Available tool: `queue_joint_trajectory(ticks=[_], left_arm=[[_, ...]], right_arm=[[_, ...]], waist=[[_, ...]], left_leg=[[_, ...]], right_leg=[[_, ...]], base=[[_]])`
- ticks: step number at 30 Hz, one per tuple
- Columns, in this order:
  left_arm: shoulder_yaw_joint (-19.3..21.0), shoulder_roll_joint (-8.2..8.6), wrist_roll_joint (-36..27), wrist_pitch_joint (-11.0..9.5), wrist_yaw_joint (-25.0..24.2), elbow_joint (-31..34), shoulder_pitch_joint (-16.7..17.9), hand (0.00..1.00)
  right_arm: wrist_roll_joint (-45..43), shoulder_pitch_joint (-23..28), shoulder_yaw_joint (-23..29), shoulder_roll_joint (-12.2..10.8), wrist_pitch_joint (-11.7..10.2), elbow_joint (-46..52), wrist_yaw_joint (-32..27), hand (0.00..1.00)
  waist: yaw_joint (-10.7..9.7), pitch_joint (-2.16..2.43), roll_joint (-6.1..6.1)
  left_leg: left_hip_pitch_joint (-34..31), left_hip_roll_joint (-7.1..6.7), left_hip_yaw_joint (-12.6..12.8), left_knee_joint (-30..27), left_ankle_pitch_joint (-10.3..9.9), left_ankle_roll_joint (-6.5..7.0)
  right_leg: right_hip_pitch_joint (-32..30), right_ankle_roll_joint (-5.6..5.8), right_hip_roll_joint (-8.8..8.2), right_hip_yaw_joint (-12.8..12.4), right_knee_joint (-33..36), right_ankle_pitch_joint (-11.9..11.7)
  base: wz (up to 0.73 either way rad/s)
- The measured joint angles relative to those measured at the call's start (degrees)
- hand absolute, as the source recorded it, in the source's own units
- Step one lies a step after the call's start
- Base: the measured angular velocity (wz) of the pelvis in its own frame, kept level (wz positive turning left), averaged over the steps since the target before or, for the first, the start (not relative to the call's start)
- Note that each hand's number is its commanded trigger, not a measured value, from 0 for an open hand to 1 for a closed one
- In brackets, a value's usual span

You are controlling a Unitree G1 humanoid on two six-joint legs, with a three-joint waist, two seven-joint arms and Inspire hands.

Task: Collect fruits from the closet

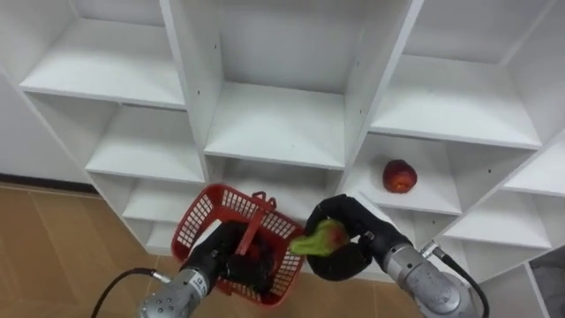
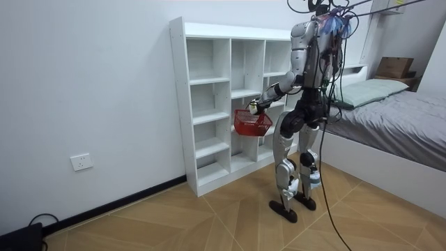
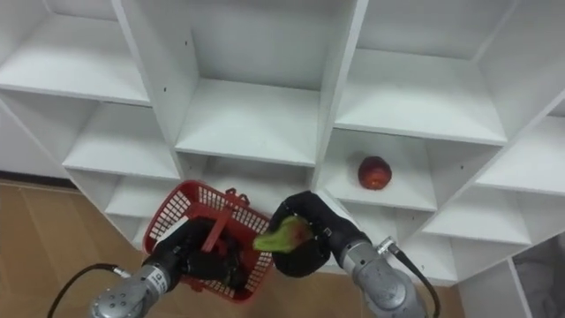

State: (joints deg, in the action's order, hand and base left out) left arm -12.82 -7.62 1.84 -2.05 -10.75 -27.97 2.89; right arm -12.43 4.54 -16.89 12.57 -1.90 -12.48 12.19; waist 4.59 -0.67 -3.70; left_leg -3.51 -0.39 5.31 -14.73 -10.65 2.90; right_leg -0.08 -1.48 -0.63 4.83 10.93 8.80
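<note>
My right hand [image 1: 346, 238] [image 3: 309, 237] is shut on a green and reddish fruit [image 1: 320, 238] [image 3: 284, 235], held just right of the red plastic basket [image 1: 205, 219] [image 3: 172, 221]. My left hand [image 1: 231, 256] [image 3: 205, 256] is curled round the basket's red handle [image 1: 252, 225] [image 3: 221, 228] and holds the basket up in front of the lower shelves. A red apple [image 1: 399, 176] [image 3: 374, 172] lies on a shelf in the right column of the white closet [image 1: 278, 124] [image 2: 209, 104]. In the room view I stand facing the closet with the basket [image 2: 252, 124] before me.
The closet's other compartments [image 1: 115, 62] stand bare, with white dividers [image 1: 190, 79] between them. Wooden floor [image 2: 209, 216] lies below, a bed [image 2: 397, 118] stands at the room view's right, and a wall socket [image 2: 81, 162] is at its left.
</note>
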Motion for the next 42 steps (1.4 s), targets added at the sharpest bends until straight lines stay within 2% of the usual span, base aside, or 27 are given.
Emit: queue_joint_trajectory(ticks=[8, 13, 20, 24, 27, 42], left_arm=[[-0.65, 0.26, -0.03, 0.0, -0.2, 3.22, 0.01, 1.0], [-0.82, 0.19, -0.04, -0.03, -1.92, 3.49, 0.01, 1.0], [-1.51, -0.07, -0.1, -0.08, -2.32, 3.15, 0.0, 1.0], [-2.99, -0.29, -0.09, -0.15, -2.37, 1.79, -0.01, 1.0], [-3.09, -0.83, -0.05, -0.14, -2.38, 1.25, -0.01, 1.0], [-3.23, -1.88, -0.08, -0.09, -5.13, 1.28, -0.1, 1.0]], right_arm=[[-1.69, 0.01, 0.03, -1.35, 0.11, -0.39, -0.66, 1.0], [-2.22, 0.0, 0.07, -1.47, 0.1, -0.85, -0.81, 1.0], [-4.13, -0.91, 0.07, -1.75, -0.1, -7.56, -1.7, 1.0], [-6.63, -1.78, 0.04, -1.81, -0.22, -9.61, -1.87, 1.0], [-8.95, -2.07, 0.07, -1.78, -0.21, -9.66, -2.3, 1.0], [-10.58, -3.91, 0.05, -1.72, -0.02, -13.15, -4.44, 1.0]], waist=[[-0.29, 0.08, 0.05], [-0.32, 0.15, 0.16], [-0.34, 0.29, 0.91], [-1.06, -0.08, 1.85], [-1.58, -0.24, 2.12], [-2.75, -0.26, 2.05]], left_leg=[[-0.07, 0.14, 0.32, -0.02, -0.08, -0.01], [-0.09, 0.12, 0.63, -0.1, -0.08, 0.0], [-1.48, 0.08, 0.63, -0.16, -0.06, 0.02], [-3.27, 0.21, 0.65, -0.42, -0.05, 0.03], [-4.76, 0.32, 0.64, -0.73, -0.05, 0.02], [-6.91, 0.37, 0.73, -0.85, -0.05, 0.0]], right_leg=[[-0.55, 0.06, 0.08, -0.08, 0.77, 0.02], [-0.57, 0.08, 0.05, -0.19, 0.72, 0.04], [-2.06, 0.15, 0.0, -0.25, 0.88, 0.08], [-4.14, 0.13, 0.01, -0.09, 1.85, 0.07], [-5.53, 0.12, 0.07, 0.0, 1.94, 0.06], [-7.75, 0.11, 0.06, 0.13, 2.18, 0.07]], base=[[-0.02], [-0.02], [0.0], [0.0], [0.0], [0.0]])
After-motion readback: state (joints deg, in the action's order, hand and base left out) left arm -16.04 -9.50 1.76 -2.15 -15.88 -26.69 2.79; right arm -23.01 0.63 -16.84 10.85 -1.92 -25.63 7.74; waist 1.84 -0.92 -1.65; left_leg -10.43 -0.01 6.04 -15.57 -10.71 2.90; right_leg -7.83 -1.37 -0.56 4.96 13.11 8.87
